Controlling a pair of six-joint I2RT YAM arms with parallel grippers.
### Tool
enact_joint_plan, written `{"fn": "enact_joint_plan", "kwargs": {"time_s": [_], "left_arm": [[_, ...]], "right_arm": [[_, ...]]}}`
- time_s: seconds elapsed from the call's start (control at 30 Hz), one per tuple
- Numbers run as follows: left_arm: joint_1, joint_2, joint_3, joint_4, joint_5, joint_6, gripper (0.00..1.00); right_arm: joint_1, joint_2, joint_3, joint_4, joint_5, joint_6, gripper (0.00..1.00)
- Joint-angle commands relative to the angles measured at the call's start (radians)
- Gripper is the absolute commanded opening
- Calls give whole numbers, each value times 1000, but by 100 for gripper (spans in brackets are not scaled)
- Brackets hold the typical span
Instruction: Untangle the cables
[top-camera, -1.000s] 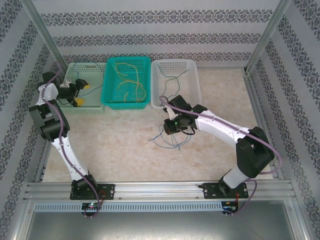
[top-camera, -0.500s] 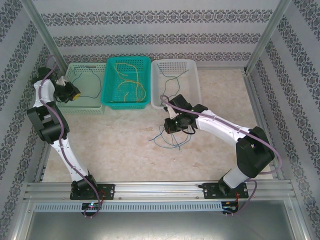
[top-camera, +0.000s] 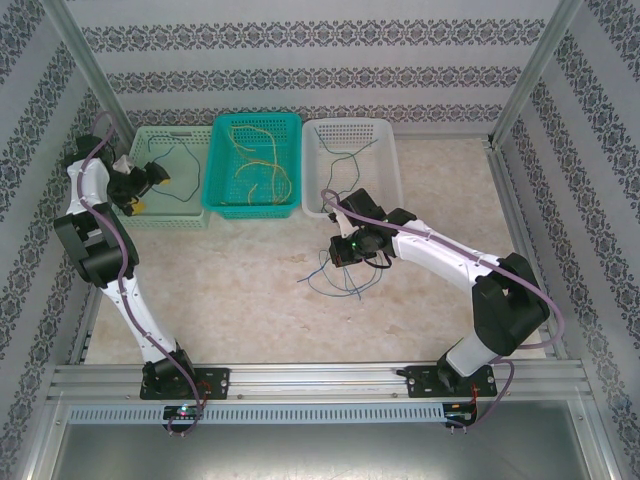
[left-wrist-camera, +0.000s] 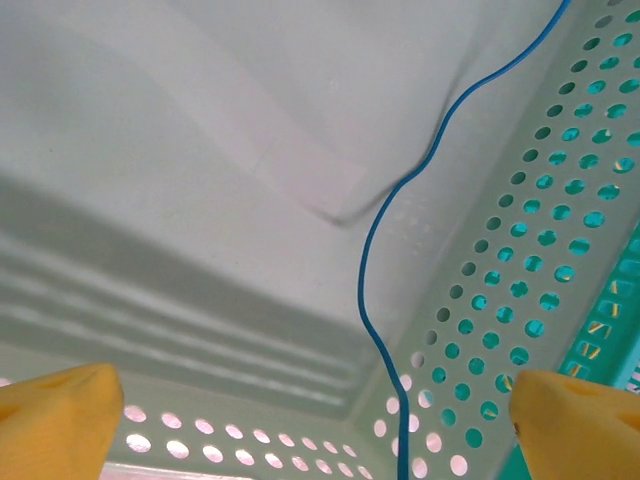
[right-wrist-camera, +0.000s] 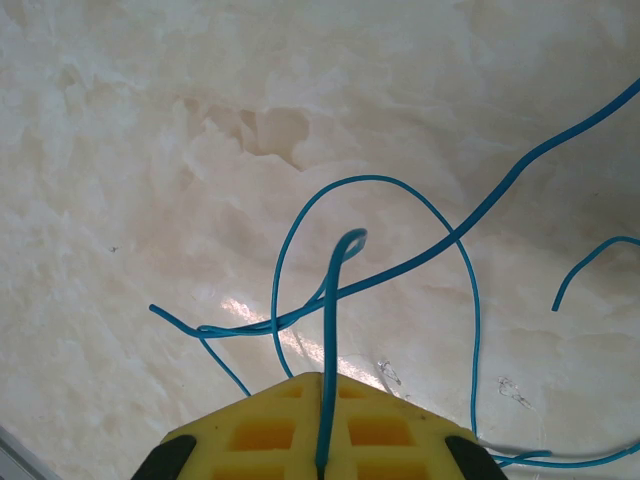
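Observation:
A tangle of thin blue cables (top-camera: 335, 277) lies on the marble table in front of the white basket. My right gripper (top-camera: 346, 250) is low over it and shut on one blue cable (right-wrist-camera: 330, 330), which loops up out of the pressed-together yellow pads (right-wrist-camera: 250, 430). Other blue strands (right-wrist-camera: 470, 220) cross beneath on the table. My left gripper (top-camera: 150, 191) hangs open inside the pale green basket (top-camera: 185, 215). Its yellow fingertips (left-wrist-camera: 55, 420) stand wide apart, and a loose blue cable (left-wrist-camera: 375, 270) runs down the basket floor between them, touching neither.
A teal basket (top-camera: 222, 205) holding yellow cables (top-camera: 255, 165) stands in the middle of the back row. To its right, the white basket (top-camera: 390, 165) holds a thin dark cable (top-camera: 345, 158). Patterned walls and metal posts close in the table.
The left gripper stayed open over the pale green basket, shifting slightly left. The right arm and its held blue cable have stayed put.

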Motion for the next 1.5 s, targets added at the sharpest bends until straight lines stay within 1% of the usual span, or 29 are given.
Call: {"fn": "enact_joint_plan", "kwargs": {"time_s": [0.0,0.1,0.17,0.2,0.23,0.27,0.3,0.33,0.37,0.4,0.53,0.6,0.63,0.67,0.7,0.73,0.77,0.8,0.83,0.9,1.07,1.17,1.23,1.3,1.33,1.4,1.47], "left_arm": [[2,-3,33,-56,-51,29,100],[-1,-10,26,-60,-101,35,100],[-3,-15,17,-54,-83,46,99],[-3,-16,15,-50,-66,48,94],[-4,-17,11,-43,-45,47,79],[-3,-19,6,-34,-31,44,50],[-3,-22,-3,-25,-31,37,30],[-3,-25,-10,-16,-35,37,17],[-3,-31,-19,-8,-33,45,11],[-3,-36,-28,-4,-26,55,9],[-4,-53,-46,8,-29,56,9],[-3,-61,-53,12,-39,52,10],[-3,-66,-58,15,-41,53,10],[-3,-71,-63,17,-43,53,12],[-3,-76,-69,20,-47,52,18],[-3,-81,-74,23,-51,49,31],[-3,-86,-79,27,-62,44,46],[-3,-91,-83,30,-67,41,66],[-3,-95,-83,30,-73,37,98],[-3,-95,-79,27,-78,36,100],[-3,-95,-72,26,-39,32,100],[-4,-95,-76,30,-24,34,100],[-3,-95,-78,34,-20,35,97],[-3,-98,-83,37,-12,38,90],[-3,-99,-86,39,-10,41,84],[-4,-104,-93,44,-10,44,67],[-5,-112,-104,56,0,49,57]], "right_arm": [[-6,-21,-11,16,1,4,5],[-7,-21,-14,15,0,5,6],[-9,-20,-15,16,1,4,6],[-9,-20,-17,16,2,6,6],[-11,-22,-17,16,4,6,6],[-12,-23,-17,16,6,5,6],[-12,-24,-17,16,7,5,6],[-13,-27,-18,16,11,5,6],[-14,-31,-17,17,14,5,6],[-15,-35,-20,19,16,6,6],[-17,-57,-20,31,11,3,7],[-21,-66,-21,33,7,3,10],[-24,-68,-21,33,8,4,15],[-26,-71,-21,33,7,6,24],[-26,-73,-20,33,5,7,28],[-27,-75,-19,34,4,7,29],[-27,-78,-18,35,1,8,31],[-27,-79,-17,36,2,9,31],[-26,-80,-16,36,3,9,31],[-27,-80,-14,34,6,9,32],[-25,-80,30,17,10,-2,36],[-14,-78,131,35,23,-21,37],[-4,-38,234,68,7,-24,39],[13,45,368,94,-41,-24,39],[26,110,460,92,-80,-35,39],[50,248,659,57,-157,-61,41],[63,360,811,48,-201,-75,43]]}}
